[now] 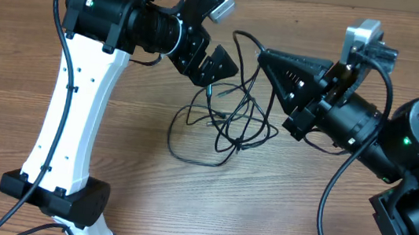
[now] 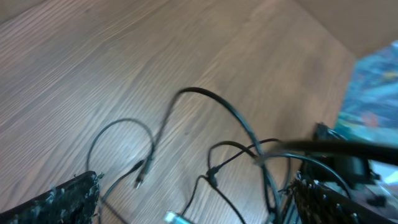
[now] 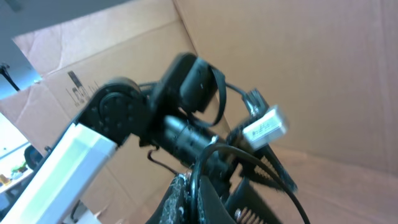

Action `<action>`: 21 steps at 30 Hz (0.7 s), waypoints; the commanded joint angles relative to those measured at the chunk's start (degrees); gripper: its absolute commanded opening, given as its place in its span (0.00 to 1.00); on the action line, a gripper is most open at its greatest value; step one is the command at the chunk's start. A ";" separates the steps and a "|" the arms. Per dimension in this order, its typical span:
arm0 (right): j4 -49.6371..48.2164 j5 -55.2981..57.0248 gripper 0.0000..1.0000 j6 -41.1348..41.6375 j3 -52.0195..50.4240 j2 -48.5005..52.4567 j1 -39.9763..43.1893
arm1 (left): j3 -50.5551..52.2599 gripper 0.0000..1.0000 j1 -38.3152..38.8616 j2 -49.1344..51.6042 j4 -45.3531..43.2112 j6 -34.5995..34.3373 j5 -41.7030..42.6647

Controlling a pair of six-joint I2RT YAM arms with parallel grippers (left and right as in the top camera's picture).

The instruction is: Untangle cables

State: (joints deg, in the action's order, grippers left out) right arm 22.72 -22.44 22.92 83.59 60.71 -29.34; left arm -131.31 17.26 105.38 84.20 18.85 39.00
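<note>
The thin black cables (image 1: 225,123) hang tangled above the wooden table between the two arms. One strand rises from the tangle to my right gripper (image 1: 264,56), which is shut on it. In the right wrist view that cable (image 3: 270,167) arcs out from between the closed fingers of the right gripper (image 3: 191,182). My left gripper (image 1: 213,69) hangs open high above the table, left of the tangle, touching nothing. In the left wrist view the cables (image 2: 205,124) with a small plug (image 2: 140,180) hang between the spread fingers of the left gripper (image 2: 193,208).
The left arm's white and black body (image 1: 77,95) fills the left side of the table. The right arm (image 1: 396,147) stands at the right. A brown cardboard wall (image 3: 298,68) runs behind the table.
</note>
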 commanded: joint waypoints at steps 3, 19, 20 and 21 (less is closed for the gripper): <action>-4.46 0.68 0.04 3.67 1.99 -0.20 -0.17 | -0.94 1.00 0.07 0.26 -0.37 4.96 9.05; -15.13 -10.95 0.04 12.26 1.99 -0.15 -0.15 | -0.94 1.00 0.00 0.28 -14.38 -13.09 -22.77; -15.06 -10.95 0.04 12.24 1.99 -0.15 -0.15 | -0.94 1.00 0.00 0.28 -14.08 -14.47 -28.09; -14.58 -10.91 0.04 12.22 1.99 -0.15 -0.15 | -0.94 1.00 -0.04 0.28 -13.33 -17.31 -38.29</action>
State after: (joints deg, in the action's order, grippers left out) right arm 8.71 -31.77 34.50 83.59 61.17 -29.34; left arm -131.33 17.28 105.38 70.26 9.63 25.23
